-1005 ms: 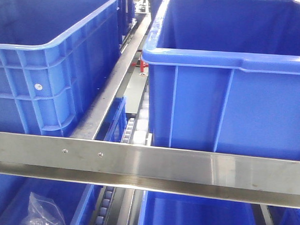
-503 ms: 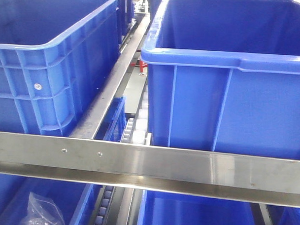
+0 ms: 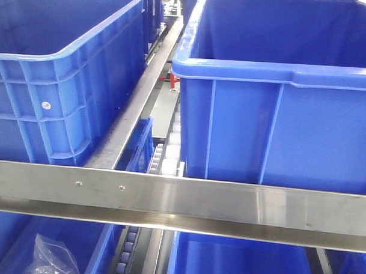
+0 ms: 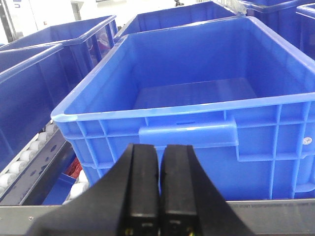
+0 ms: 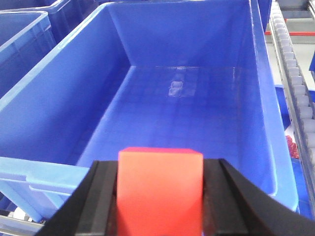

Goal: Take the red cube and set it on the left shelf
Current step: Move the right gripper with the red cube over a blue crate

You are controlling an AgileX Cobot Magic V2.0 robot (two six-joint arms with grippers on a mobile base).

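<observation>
— Right wrist view: where's the red cube (image 5: 160,189)?
— Bottom centre, pinched between the right gripper (image 5: 160,196) fingers; a blue bin (image 5: 64,98) lies beyond.
— Left gripper (image 4: 158,184)?
— Fingers pressed together, bottom centre, another blue crate (image 4: 187,133) behind.

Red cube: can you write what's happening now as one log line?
right gripper: shut on red cube | over blue bin | left gripper: shut, empty
</observation>
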